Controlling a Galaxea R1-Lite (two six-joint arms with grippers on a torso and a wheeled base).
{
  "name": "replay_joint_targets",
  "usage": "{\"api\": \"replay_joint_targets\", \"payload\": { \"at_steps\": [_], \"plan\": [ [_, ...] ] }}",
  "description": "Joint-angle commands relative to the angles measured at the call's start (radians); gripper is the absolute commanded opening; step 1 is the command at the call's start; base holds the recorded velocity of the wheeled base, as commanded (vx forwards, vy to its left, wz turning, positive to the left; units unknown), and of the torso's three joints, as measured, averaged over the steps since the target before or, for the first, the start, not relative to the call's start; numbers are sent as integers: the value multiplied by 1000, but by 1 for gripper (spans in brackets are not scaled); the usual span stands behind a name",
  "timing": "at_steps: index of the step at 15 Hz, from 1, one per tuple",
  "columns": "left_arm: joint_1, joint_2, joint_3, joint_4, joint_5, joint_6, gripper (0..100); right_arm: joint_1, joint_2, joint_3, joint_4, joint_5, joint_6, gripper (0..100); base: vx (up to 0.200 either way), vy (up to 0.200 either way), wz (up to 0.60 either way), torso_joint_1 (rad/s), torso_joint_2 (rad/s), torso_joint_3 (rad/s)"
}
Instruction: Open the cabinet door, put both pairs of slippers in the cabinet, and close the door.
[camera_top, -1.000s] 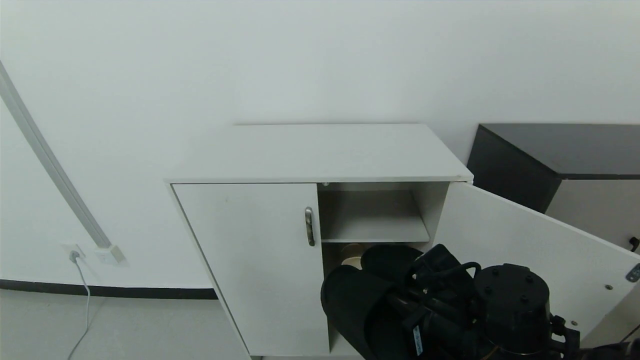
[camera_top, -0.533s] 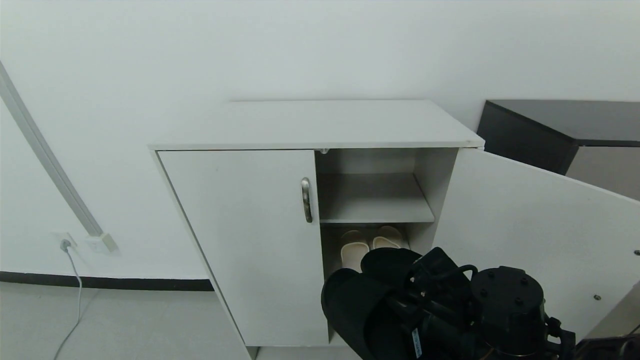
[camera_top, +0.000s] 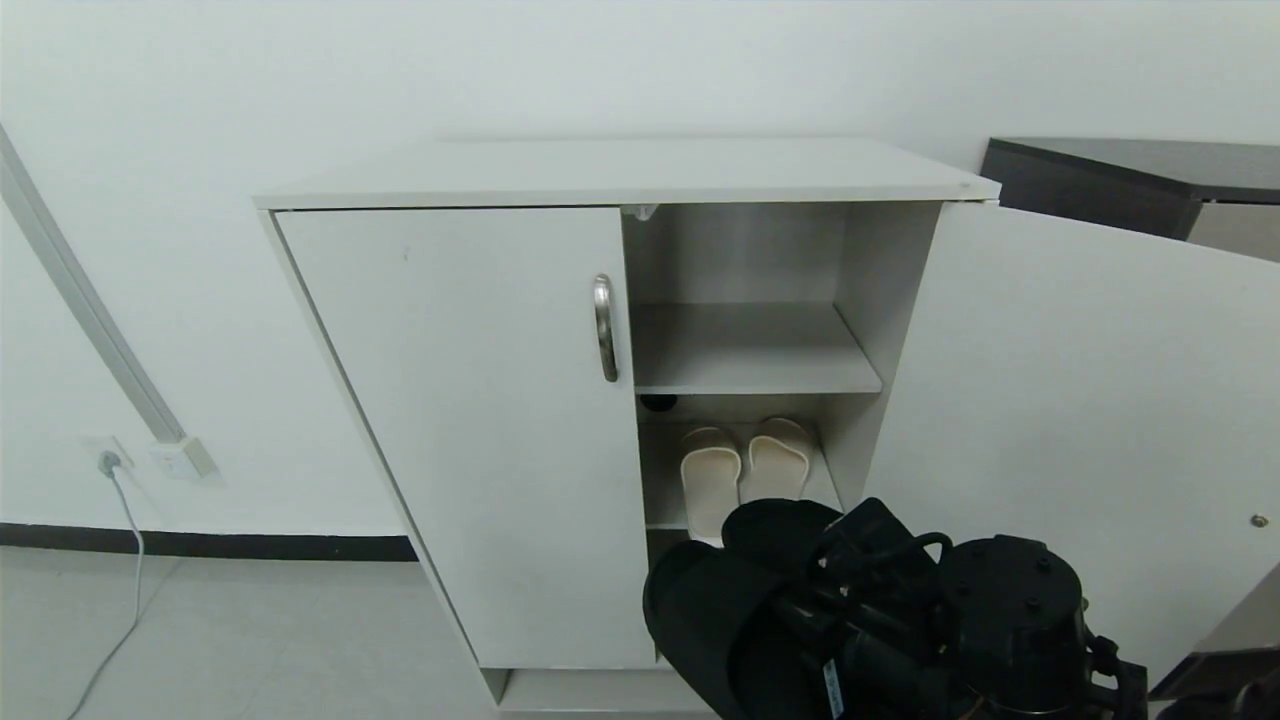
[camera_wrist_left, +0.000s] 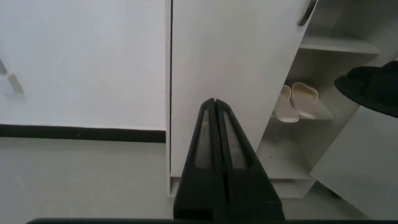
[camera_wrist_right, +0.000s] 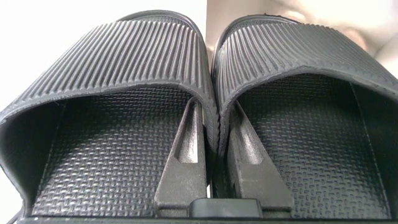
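Your right jaws pinch the black slippers (camera_top: 735, 590) by their touching straps (camera_wrist_right: 208, 68): likely light, floppy, hold there. Left jaws clenched empty.

Right door (camera_top: 1080, 420) open wide; cream slippers (camera_top: 745, 465) occupy middle shelf (camera_top: 662, 490).

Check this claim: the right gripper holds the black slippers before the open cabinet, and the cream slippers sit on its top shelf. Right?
No. The head view shows the cream slippers on the shelf below the top one. The right gripper does hold the black slippers before the open cabinet.
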Motion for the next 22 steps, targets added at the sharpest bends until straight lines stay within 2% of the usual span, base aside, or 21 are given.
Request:
{"api": "replay_joint_targets", "payload": {
  "at_steps": [1, 19, 20, 22],
  "plan": [
    [0, 0, 0, 0, 0, -1, 0, 0, 9, -1, 0, 0, 0, 0, 0, 0, 0, -27, 437, 417],
    [0, 0, 0, 0, 0, 1, 0, 13, 38, -4, -23, -7, -11, 0, 0, 0, -33, -2, 38, 30],
    [0, 0, 0, 0, 0, 1, 0, 19, 55, -53, -22, -52, -11, 0, 0, 0, 0, 0, 0, 0],
    [0, 0, 0, 0, 0, 2, 0, 36, 125, -228, 60, -242, 19, 0, 0, 0, 0, 0, 0, 0]
  ]
}}
